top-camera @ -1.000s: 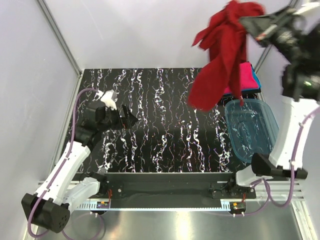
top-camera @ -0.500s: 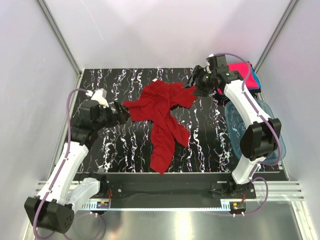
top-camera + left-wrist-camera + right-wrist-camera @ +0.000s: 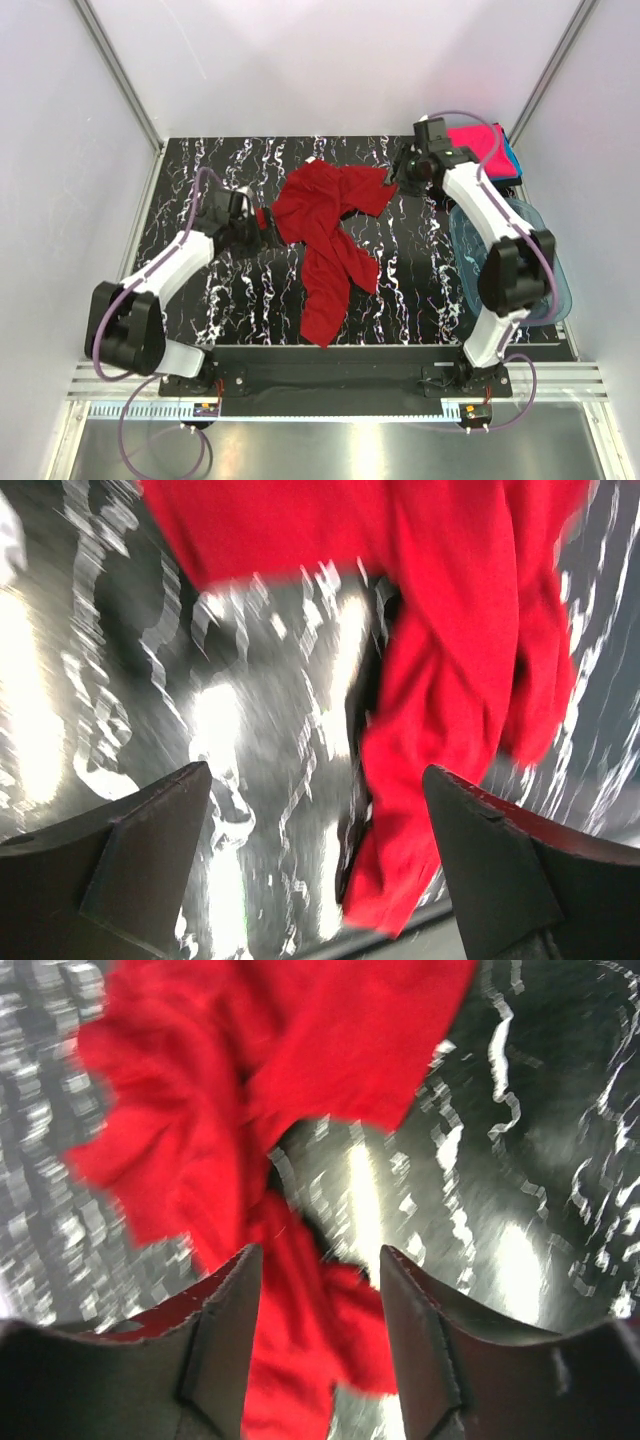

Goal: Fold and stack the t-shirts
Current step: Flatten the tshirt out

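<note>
Entry: dark red t-shirt [image 3: 325, 215], one, unfolded. It lies crumpled on the table left of the blue tub [image 3: 458, 250], its long tail trailing toward the near edge. A second ago it hung aloft from the right arm, so it has just been laid down. Left gripper [image 3: 265, 222]: far left of the tub, moved up to the shirt's left edge, fingers wide apart. Right gripper [image 3: 392, 172]: past the tub's far-left corner, by a sleeve, fingers parted (cloth released). Folded pink and teal stack [image 3: 478, 142]: beyond the tub's far end, unchanged. Judgement: folding not begun; spreading flat likely comes next.
</note>
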You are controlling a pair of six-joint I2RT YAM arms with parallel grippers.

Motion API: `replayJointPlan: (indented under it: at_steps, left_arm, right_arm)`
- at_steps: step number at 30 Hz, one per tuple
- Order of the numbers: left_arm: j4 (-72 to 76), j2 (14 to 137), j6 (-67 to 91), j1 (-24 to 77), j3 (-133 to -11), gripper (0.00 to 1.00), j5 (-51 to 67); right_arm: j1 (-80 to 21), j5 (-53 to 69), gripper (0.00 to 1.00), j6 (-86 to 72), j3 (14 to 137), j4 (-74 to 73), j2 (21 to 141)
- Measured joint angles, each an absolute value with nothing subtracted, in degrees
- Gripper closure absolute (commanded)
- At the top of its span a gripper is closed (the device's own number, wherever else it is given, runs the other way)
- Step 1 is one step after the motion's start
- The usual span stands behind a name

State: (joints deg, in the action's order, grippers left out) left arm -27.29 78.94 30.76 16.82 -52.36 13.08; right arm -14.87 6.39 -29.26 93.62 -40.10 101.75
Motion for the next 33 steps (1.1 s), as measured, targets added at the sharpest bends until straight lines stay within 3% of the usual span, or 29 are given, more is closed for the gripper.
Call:
replayJointPlan:
  at_steps: [6, 16, 29, 33]
  left_arm:
    - [-26.09, 87.13, 32.77, 10.37, -60.84, 0.16, 14.26]
    - [-24.23, 88.31, 32.21, 22.72, -59.07, 0.15, 19.53]
    - [-22.31, 95.04, 32.82, 25.85, -58.35, 0.13, 20.38]
    - [-22.26, 96.2, 32.84, 26.09, -58.35, 0.13, 20.38]
  right_arm:
    - [-13.82, 3.36, 0.5, -27.75, 105.27, -37.91, 118.34]
    - [-9.3, -0.56, 0.57, -27.97, 120.77, -37.1, 136.22]
    - [-8.56, -6.33, 0.56, -28.95, 142.17, -39.72, 152.35]
    - [-8.56, -6.9, 0.57, -29.17, 143.37, -41.5, 153.47]
